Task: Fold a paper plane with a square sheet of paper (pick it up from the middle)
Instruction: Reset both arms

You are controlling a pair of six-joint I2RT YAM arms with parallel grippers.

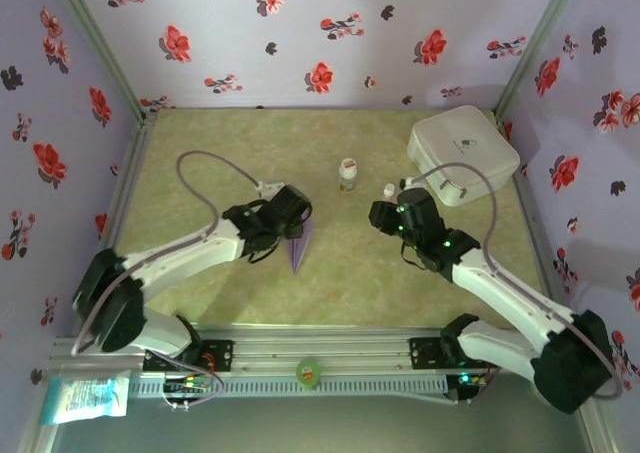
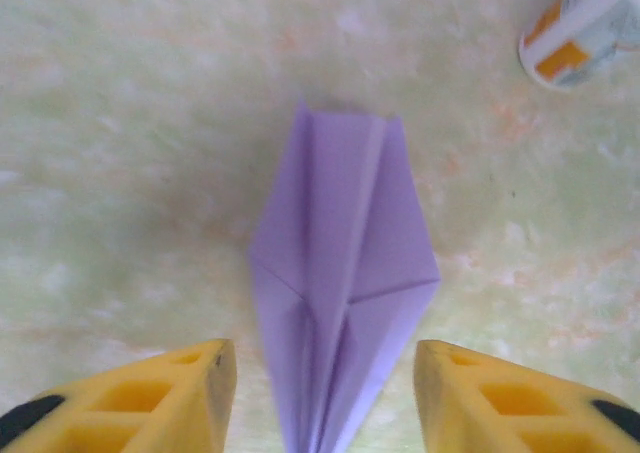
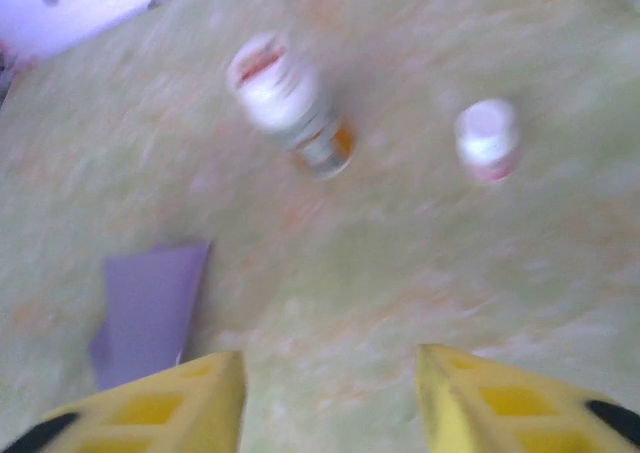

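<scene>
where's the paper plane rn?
In the top view the paper plane lies on the table left of centre, at the left gripper, with the small bottle beyond it.

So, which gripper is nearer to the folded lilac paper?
Left. The left gripper hangs over the paper plane, jaws open astride its pointed end; the right gripper stands apart, to its right.

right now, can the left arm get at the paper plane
Probably yes: the paper plane lies flat on the table between the open jaws of the left arm, nothing covering it, the bottle well aside.
</scene>
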